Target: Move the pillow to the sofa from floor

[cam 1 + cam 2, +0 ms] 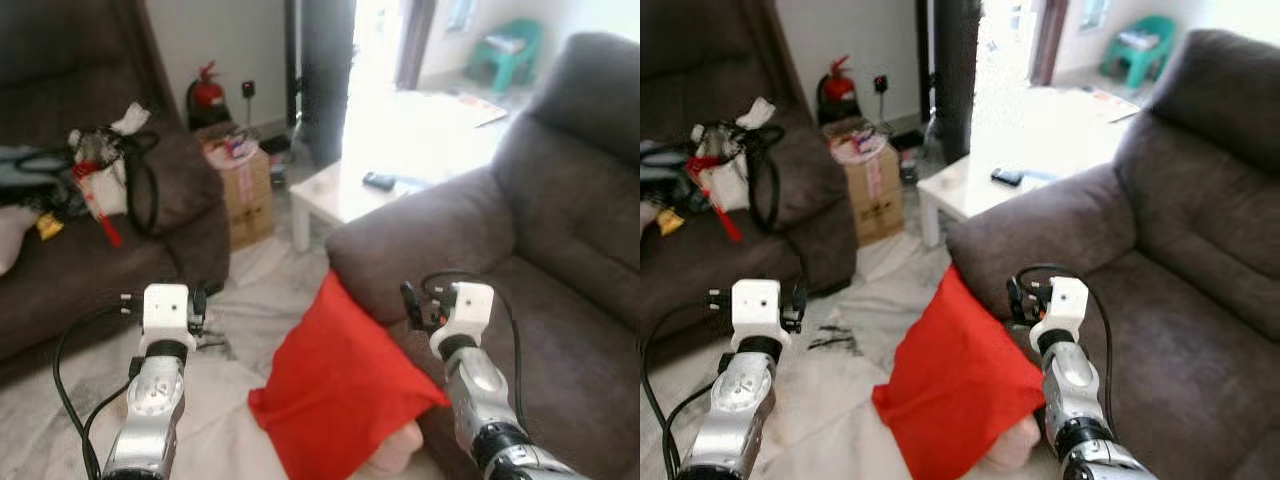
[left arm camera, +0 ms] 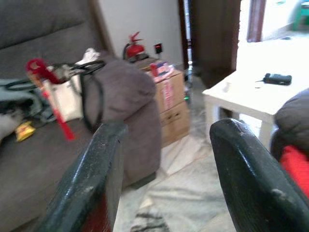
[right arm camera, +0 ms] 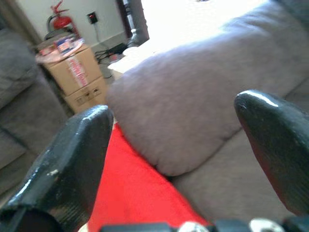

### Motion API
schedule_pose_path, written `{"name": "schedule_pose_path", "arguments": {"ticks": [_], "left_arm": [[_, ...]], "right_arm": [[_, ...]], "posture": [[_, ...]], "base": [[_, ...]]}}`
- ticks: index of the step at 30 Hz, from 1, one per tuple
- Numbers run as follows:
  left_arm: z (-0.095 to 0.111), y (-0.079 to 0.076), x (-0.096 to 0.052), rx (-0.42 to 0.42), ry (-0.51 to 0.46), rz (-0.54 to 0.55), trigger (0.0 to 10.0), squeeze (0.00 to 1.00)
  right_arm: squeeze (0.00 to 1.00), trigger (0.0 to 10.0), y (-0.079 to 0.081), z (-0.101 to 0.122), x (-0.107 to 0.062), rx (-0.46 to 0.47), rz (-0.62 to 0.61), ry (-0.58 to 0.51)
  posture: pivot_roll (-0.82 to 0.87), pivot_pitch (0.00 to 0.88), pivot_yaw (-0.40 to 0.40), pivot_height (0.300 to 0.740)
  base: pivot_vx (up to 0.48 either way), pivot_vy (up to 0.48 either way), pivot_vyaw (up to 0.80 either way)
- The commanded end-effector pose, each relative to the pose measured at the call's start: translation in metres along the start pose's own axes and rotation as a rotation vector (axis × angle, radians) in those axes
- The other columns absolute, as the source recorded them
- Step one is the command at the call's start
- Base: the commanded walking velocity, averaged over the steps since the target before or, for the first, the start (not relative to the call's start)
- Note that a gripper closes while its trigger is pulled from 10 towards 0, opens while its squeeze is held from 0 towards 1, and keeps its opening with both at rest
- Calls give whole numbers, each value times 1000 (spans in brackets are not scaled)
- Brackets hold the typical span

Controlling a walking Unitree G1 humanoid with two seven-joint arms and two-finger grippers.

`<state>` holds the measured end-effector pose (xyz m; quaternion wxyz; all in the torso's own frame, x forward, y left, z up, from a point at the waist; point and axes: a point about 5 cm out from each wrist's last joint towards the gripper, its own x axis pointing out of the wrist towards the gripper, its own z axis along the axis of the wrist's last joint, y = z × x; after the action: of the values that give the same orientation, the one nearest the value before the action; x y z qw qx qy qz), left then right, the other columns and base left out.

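Observation:
A red pillow (image 1: 335,390) stands on the floor, tilted, its upper corner leaning on the armrest (image 1: 420,240) of the grey sofa (image 1: 570,250) on my right. My right gripper (image 3: 174,108) is open, held up just above the pillow's top edge and beside the armrest; nothing lies between its fingers. In the right wrist view the pillow (image 3: 130,188) shows below the armrest. On the left my left gripper (image 2: 169,128) is raised over the floor, open and holding nothing, apart from the pillow.
A second dark sofa (image 1: 60,280) on the left carries bags and straps. Beyond it stand a cardboard box (image 1: 245,190), a fire extinguisher (image 1: 207,92) and a white low table (image 1: 350,190) close to the armrest. A pale cushion-like thing (image 1: 400,450) shows under the pillow.

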<state>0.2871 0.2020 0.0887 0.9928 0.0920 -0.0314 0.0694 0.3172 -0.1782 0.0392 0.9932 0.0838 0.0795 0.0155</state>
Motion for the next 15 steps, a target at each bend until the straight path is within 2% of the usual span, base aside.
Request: {"name": "schedule_pose_path", "arguments": {"ticks": [1, 11, 15], "left_arm": [[5, -1, 2, -2, -14, -9, 10000, 0], [6, -2, 2, 0, -18, -9, 10000, 0], [6, -3, 2, 0, -18, -12, 10000, 0]], "right_arm": [[0, 10000, -1, 3, 1, 7, -9, -15], [0, 10000, 2, 2, 3, 9, 6, 3], [0, 10000, 3, 2, 3, 12, 13, 3]], "posture": [[81, 11, -4, 740], [83, 9, -7, 740], [80, 11, -7, 740]], "base": [[300, 0, 0], [304, 0, 0], [305, 0, -450]]}}
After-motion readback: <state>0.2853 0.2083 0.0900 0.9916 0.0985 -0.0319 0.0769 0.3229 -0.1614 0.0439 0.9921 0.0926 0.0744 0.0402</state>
